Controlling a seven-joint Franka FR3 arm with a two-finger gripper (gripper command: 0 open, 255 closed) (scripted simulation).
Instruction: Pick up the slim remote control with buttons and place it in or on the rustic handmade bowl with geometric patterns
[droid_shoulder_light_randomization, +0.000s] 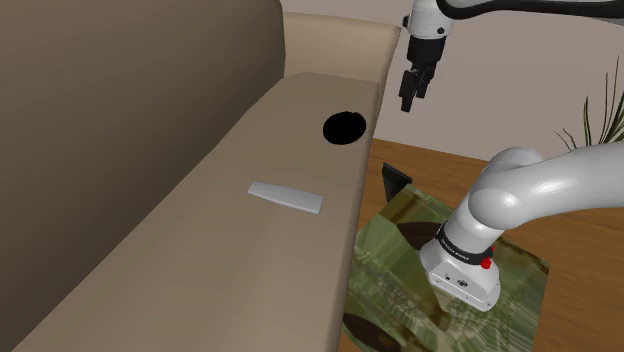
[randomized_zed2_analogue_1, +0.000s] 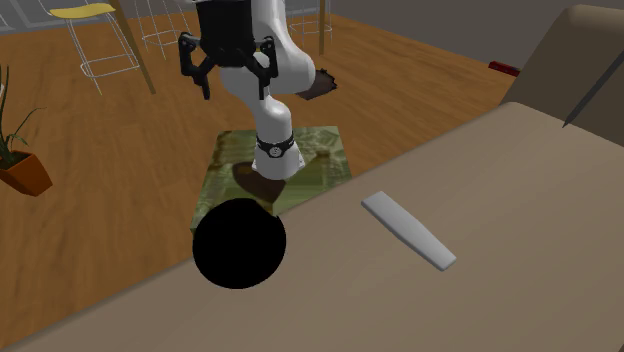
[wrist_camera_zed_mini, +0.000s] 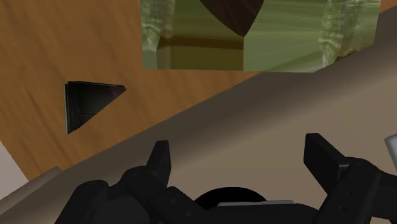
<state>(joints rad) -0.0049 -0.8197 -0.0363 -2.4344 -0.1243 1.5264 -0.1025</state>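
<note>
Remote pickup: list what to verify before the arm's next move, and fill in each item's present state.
1. Gripper open and empty: ok. In the wrist view its jaws stand apart with nothing between them.
2. Remote free to grasp: ok. The slim grey remote lies flat on the sofa seat, with nothing on it or against it.
3. Gripper lined up over the remote: not ok. It hangs high up near the bowl, well apart from the remote.
4. Bowl ready to receive: cannot tell. It is drawn solid black, so its inside is unreadable.
5. Way from remote to bowl: ok. Bare seat lies between them.
</note>
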